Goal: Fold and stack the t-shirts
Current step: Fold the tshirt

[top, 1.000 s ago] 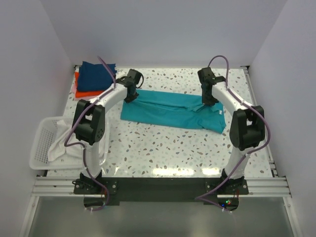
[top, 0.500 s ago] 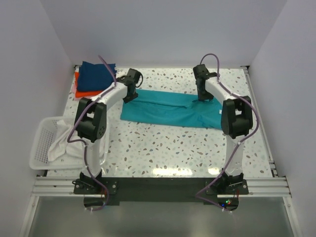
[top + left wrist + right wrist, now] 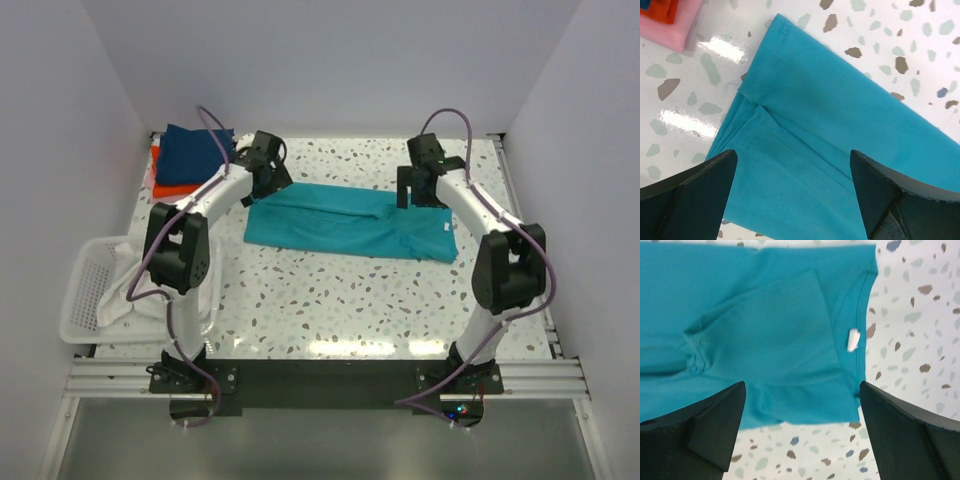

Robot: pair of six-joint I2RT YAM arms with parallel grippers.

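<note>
Teal cloth t-shirt point(image 3: 350, 220) lies flat as a long band, folded lengthwise, across the far-middle of the white speckled table point(image 3: 350, 300), left to right. The collar end with a small white label point(image 3: 853, 340) points right; the hem end points left.

Left gripper point(image 3: 795, 195) is over the hem end with its fingers point(image 3: 690, 195) spread wide. Nothing is between them and only cloth shows below. Right gripper point(image 3: 802, 435) is over the collar end, fingers point(image 3: 705, 430) likewise wide apart, holding nothing. Neither one touches the cloth.

Edges:
- Hem corner is clean, with a fold step running diagonally from the far-left corner.
- At the collar end a sleeve is folded in over the body, bunched at its inner tip.
- The near edge there is uneven.

Folded stack at the far-left corner:
- navy blue shirt point(image 3: 195, 150) on top
- orange-red shirt point(image 3: 170, 185) below it
- pink shirt point(image 3: 675, 32) at the bottom

The stack sits near the hem corner but apart from it, with bare table between.

Room:
- a wide bare strip between the shirt's near edge and the arm bases
- a narrower strip on the far side
- a narrow margin right of the collar

White slatted plastic basket point(image 3: 80, 300), with white cloth point(image 3: 125, 285) lying inside, sits at the near-left edge, well apart from the shirt.
</note>
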